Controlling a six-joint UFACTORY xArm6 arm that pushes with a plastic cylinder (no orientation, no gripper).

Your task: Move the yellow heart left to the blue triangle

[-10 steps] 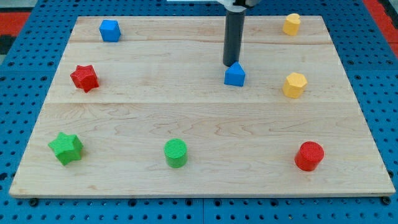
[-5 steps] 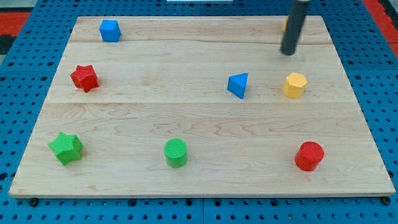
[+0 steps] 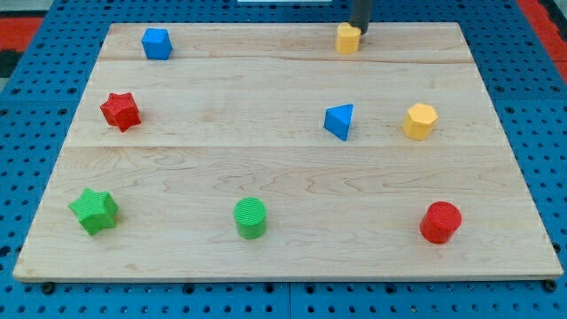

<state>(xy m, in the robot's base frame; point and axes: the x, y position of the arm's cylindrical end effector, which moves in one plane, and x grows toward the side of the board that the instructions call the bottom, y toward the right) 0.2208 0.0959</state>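
The yellow heart (image 3: 349, 38) sits near the view's top edge of the wooden board, right of centre. My tip (image 3: 361, 31) stands at the heart's upper right side, touching or nearly touching it. The blue triangle (image 3: 339, 120) lies below the heart, about mid-height on the board, a little to the heart's left. The rod's upper part runs out of the view's top.
A yellow hexagon (image 3: 420, 120) lies right of the blue triangle. A blue cube (image 3: 156, 43) is at top left, a red star (image 3: 120, 111) at left, a green star (image 3: 94, 211) at bottom left, a green cylinder (image 3: 251, 218) at bottom centre, a red cylinder (image 3: 440, 221) at bottom right.
My tip left the blue triangle, which turned slightly, went to the top right, then swept left. The yellow heart has slid left along the top edge.
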